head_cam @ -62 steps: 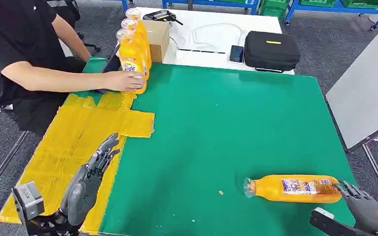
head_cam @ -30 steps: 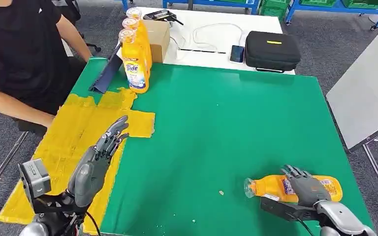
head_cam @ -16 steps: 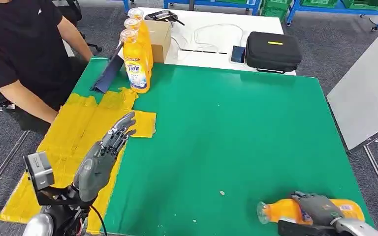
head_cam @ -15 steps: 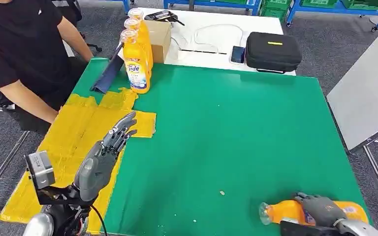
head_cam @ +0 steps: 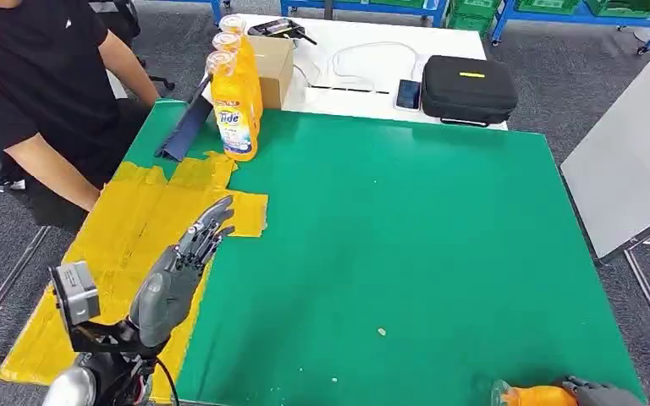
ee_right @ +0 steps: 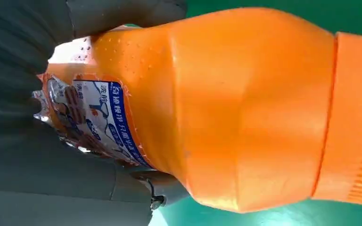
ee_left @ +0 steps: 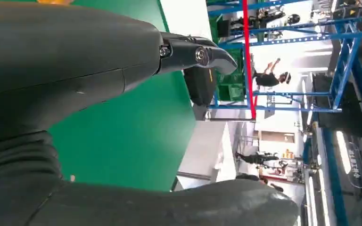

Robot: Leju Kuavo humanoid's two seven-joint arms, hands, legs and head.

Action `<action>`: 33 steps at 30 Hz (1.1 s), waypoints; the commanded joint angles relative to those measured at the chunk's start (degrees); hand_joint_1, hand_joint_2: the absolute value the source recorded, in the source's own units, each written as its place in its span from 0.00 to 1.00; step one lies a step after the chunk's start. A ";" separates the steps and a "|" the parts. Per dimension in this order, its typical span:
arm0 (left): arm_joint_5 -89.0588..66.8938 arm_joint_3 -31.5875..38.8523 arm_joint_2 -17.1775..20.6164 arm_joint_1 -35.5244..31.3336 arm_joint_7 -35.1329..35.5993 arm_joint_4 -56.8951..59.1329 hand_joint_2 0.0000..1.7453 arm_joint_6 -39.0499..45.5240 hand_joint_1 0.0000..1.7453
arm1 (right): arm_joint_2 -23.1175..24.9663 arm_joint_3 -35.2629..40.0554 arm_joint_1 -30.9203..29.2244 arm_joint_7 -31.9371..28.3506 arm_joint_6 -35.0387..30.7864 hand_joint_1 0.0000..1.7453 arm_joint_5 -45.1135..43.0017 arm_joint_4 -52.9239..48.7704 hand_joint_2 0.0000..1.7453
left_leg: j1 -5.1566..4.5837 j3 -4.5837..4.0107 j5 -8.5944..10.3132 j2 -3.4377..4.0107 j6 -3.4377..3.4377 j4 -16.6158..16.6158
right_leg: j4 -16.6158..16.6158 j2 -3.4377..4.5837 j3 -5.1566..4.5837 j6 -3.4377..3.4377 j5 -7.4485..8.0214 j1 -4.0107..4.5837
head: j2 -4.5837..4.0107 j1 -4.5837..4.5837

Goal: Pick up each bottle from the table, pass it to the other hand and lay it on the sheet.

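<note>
My right hand [head_cam: 601, 393] grips an orange bottle [head_cam: 537, 395] at the table's near right corner, mostly cut off by the head view's lower edge. In the right wrist view the same bottle [ee_right: 226, 108] is close up, with my right hand [ee_right: 33, 108] wrapped around its labelled body. My left hand [head_cam: 178, 271] hovers open with fingers stretched out over the inner edge of the yellow sheet [head_cam: 127, 245]. In the left wrist view my left hand [ee_left: 75, 70] holds nothing. Three upright orange bottles [head_cam: 235, 101] stand at the sheet's far end.
A seated person [head_cam: 34, 93] in black is at the table's left side. Beyond the green mat [head_cam: 389, 228] lie a cardboard box [head_cam: 272, 63], a black case [head_cam: 467, 87], a phone and cables. A dark blue strip [head_cam: 184, 127] leans beside the bottles. A grey table [head_cam: 635, 152] stands to the right.
My right hand closed around the lying bottle and drew it toward the near edge, almost out of the head view. The person's arm left the upright bottles. My left hand rose slightly.
</note>
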 commanded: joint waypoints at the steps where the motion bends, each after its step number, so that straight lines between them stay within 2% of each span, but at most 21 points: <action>1: -0.58 3.45 2.72 9.32 1.75 -3.93 0.00 1.25 0.00 | 52.25 -20.68 -17.40 -10.65 14.24 1.00 -24.43 -7.95 1.00 | 0.32 0.25 0.04 0.57 -0.32 -0.38 | -0.49 -0.01 0.29 -0.28 0.16 0.34 | 0.00 0.04; 2: -0.39 3.51 2.94 10.12 0.70 -3.70 0.00 0.67 0.00 | 54.47 -18.19 -17.14 -9.35 14.21 1.00 -22.73 -12.12 1.00 | 0.42 0.10 0.04 0.76 -0.23 -0.22 | -0.33 0.39 0.10 -0.19 0.24 0.43 | 0.00 0.07; 3: 0.03 3.46 1.50 9.00 -1.18 -1.71 0.00 -1.21 0.00 | 49.60 -11.38 -17.48 -9.21 10.34 1.00 -10.36 -15.88 1.00 | 0.42 0.26 0.07 1.08 -0.36 -0.43 | -0.41 0.52 0.17 -0.30 0.26 0.45 | 0.00 0.02; 5: -0.54 3.11 0.81 7.72 -1.45 -0.25 0.00 -1.46 0.00 | 48.06 -10.73 -17.80 -7.12 9.57 1.00 -11.81 -17.15 1.00 | 0.45 0.20 -0.04 1.24 -0.37 -0.15 | -0.10 0.81 0.00 -0.23 0.19 0.49 | 0.00 0.07; 7: -0.73 2.97 0.64 7.24 -1.41 -0.03 0.00 -1.39 0.00 | 47.35 -11.79 -17.37 -7.46 9.78 1.00 -12.73 -16.70 1.00 | 0.52 0.21 -0.11 1.19 -0.39 -0.07 | 0.01 0.85 -0.05 -0.24 0.19 0.54 | 0.00 -0.02; 9: -0.77 2.70 0.82 7.09 -1.32 -0.12 0.00 -1.73 0.00 | 46.90 -11.14 -17.65 -10.39 9.55 1.00 -6.64 -17.11 1.00 | 0.47 0.18 -0.04 0.90 -0.40 -0.07 | 0.05 0.61 -0.18 -0.30 0.14 0.49 | 0.00 -0.02; 10: -0.91 2.75 0.51 6.85 -1.28 -0.28 0.00 -1.55 0.00 | 48.17 -9.98 -18.57 -10.11 10.16 1.00 -6.30 -17.62 1.00 | 0.48 0.18 0.00 0.76 -0.47 -0.05 | 0.08 0.37 -0.57 -0.37 0.10 0.51 | 0.00 0.02; 12: -1.21 2.91 -0.44 5.98 -0.91 -1.03 0.00 -1.01 0.00 | 51.12 -7.03 -20.51 -8.52 10.36 1.00 -7.37 -18.51 1.00 | 0.48 -0.02 0.02 0.63 -0.42 -0.09 | 0.10 0.45 -0.69 -0.36 0.12 0.49 | 0.00 0.04; 14: -0.41 2.74 -1.09 4.48 -0.01 -1.37 0.00 -0.76 0.00 | 53.95 -4.77 -23.05 -7.73 8.37 1.00 -9.90 -18.33 1.00 | 0.47 -0.16 0.14 0.80 -0.48 -0.14 | 0.10 0.49 -0.24 -0.37 0.19 0.47 | 0.00 0.06; 17: 1.12 1.94 -1.75 1.50 1.87 -0.87 0.00 -0.18 0.00 | 56.57 -2.10 -27.04 -6.08 6.66 1.00 -10.32 -16.93 1.00 | 0.46 -0.12 0.12 0.82 -0.50 -0.07 | 0.17 0.45 -0.17 -0.36 0.18 0.41 | 0.00 0.04; 19: 1.22 1.69 -1.86 0.88 2.30 -0.66 0.00 0.12 0.00 | 56.68 -1.43 -27.88 -5.43 6.24 1.00 -10.03 -16.54 1.00 | 0.46 -0.16 0.14 0.63 -0.45 -0.05 | 0.16 0.44 -0.19 -0.32 0.20 0.40 | 0.00 0.02; 22: 0.76 0.64 -2.28 -1.87 1.98 -0.23 0.00 1.68 0.00 | 59.51 0.51 -30.39 -5.53 6.24 1.00 -11.22 -14.82 1.00 | 0.46 -0.17 0.15 0.63 -0.46 -0.05 | 0.16 0.41 -0.21 -0.32 0.20 0.40 | 0.00 0.00; 23: -0.38 -0.18 -2.73 -3.72 2.41 0.04 1.00 3.06 0.00 | 61.47 2.21 -32.26 -5.37 5.97 1.00 -11.15 -13.41 1.00 | 0.46 -0.18 0.18 0.73 -0.50 -0.04 | 0.19 0.37 -0.23 -0.36 0.22 0.41 | 0.00 0.04; 24: -0.41 -0.92 -2.81 -4.80 2.88 0.16 1.00 4.32 0.00 | 59.49 4.65 -33.81 -4.64 5.17 1.00 -10.56 -11.64 1.00 | 0.46 -0.23 0.18 0.70 -0.49 -0.02 | 0.21 0.40 -0.28 -0.34 0.23 0.41 | 0.00 0.04; 26: -0.63 -3.02 -2.69 -7.08 2.79 0.35 1.00 7.18 0.00 | 56.53 7.67 -37.36 -7.93 1.13 1.00 -13.46 -4.67 1.00 | 0.47 -0.20 0.18 0.71 -0.46 -0.03 | 0.17 0.46 -0.24 -0.31 0.25 0.42 | 0.00 0.04; 30: -1.34 -4.85 -2.71 -8.57 2.05 1.24 1.00 9.54 0.00 | 56.43 10.52 -40.51 -9.59 -1.12 1.00 -13.51 0.58 1.00 | 0.49 -0.13 0.25 0.91 -0.53 -0.09 | 0.13 0.44 -0.17 -0.35 0.32 0.45 | 0.00 0.04; 33: -0.38 -5.26 -2.34 -8.60 1.56 1.48 1.00 10.45 0.00 | 55.35 12.20 -41.27 -9.28 -1.32 1.00 -13.71 0.77 1.00 | 0.45 -0.13 0.23 0.58 -0.42 -0.06 | 0.16 0.37 -0.13 -0.29 0.21 0.39 | 0.00 0.07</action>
